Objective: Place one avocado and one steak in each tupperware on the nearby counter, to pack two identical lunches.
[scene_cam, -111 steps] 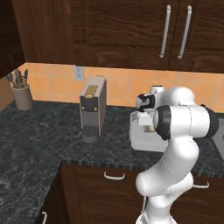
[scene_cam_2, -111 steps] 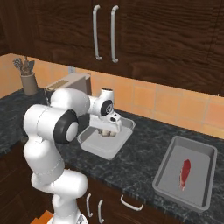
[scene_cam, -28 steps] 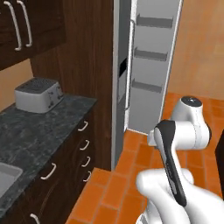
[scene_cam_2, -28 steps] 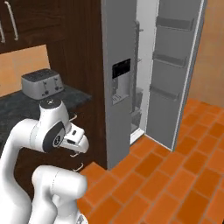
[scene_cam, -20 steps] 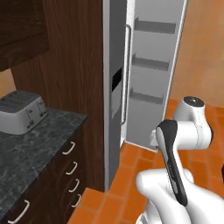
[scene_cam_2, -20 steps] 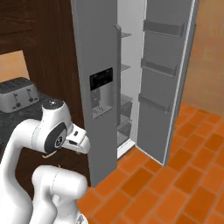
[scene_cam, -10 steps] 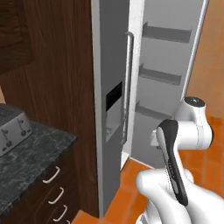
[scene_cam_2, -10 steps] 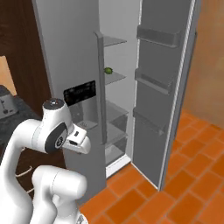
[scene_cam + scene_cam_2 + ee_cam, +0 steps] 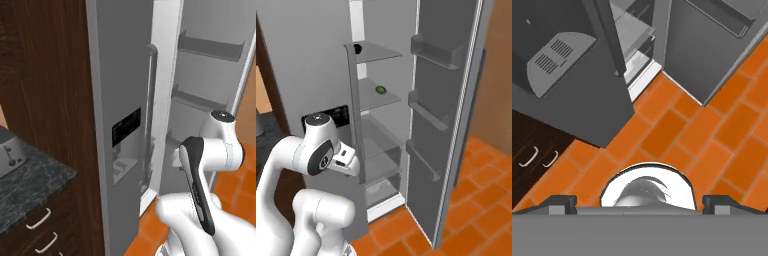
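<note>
Item: the avocado [image 9: 380, 90]. A small green fruit is seen lying on the second glass shelf [image 9: 383, 95] from the top inside the open fridge [image 9: 316, 75], toward the rear of that shelf. At this size it reads as a slightly flattened oval with its long axis roughly level along the shelf; which end is the narrower one cannot be told. A small dark item [image 9: 357, 48] is seen on the shelf above; its kind cannot be told.

Item: fridge. Grey, two-door; the right-hand door [image 9: 448, 100] is swung wide, with three bins on its inner face. The left-hand door carries a dispenser panel [image 9: 126, 131] and a long vertical handle [image 9: 151, 110].

Item: the gripper [image 9: 639, 204]. It is pointed down at the orange tiled floor [image 9: 677, 130], well apart from the fridge shelves. The two dark fingertips [image 9: 561, 202] are seen spread to their full width at the bottom corners of the hand view, with nothing between them.

Item: the counter [image 9: 30, 187]. Speckled dark stone over brown drawers with silver handles, seen at the lower left of the left base view, beside a dark wood panel [image 9: 50, 75] that flanks the fridge. A grey toaster [image 9: 9, 154] is seen standing on it at the frame edge.
</note>
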{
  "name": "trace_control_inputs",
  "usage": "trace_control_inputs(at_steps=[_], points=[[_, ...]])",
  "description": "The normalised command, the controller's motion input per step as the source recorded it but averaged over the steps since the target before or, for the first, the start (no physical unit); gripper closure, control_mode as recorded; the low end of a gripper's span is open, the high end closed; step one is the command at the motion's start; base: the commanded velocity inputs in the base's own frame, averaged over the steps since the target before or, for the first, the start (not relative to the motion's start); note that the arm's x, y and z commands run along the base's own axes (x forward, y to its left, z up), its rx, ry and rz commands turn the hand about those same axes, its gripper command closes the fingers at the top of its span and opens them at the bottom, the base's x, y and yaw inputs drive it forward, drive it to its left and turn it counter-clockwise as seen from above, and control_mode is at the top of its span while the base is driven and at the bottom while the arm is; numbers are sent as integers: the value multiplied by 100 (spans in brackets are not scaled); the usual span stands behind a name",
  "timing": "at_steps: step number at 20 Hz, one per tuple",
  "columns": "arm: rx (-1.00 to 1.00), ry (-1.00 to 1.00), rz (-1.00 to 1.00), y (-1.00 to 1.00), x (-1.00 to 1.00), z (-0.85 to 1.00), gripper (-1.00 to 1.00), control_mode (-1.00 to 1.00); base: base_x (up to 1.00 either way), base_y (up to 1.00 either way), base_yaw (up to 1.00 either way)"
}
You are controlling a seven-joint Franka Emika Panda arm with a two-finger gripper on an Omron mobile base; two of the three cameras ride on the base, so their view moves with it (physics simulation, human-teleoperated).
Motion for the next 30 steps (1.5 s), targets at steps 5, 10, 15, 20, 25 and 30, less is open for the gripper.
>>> trace_control_inputs(at_steps=[5, 10, 15, 20, 25, 30], points=[[0, 0, 0, 0, 0, 0, -100, 100, 52, -50, 35], [0, 0, 0, 0, 0, 0, -100, 100, 37, -43, 38], [0, 0, 0, 0, 0, 0, -100, 100, 23, -37, 39], [0, 0, 0, 0, 0, 0, -100, 100, 30, -36, 37], [0, 0, 0, 0, 0, 0, -100, 100, 31, -41, 34], [0, 0, 0, 0, 0, 0, -100, 100, 33, -28, 31]])
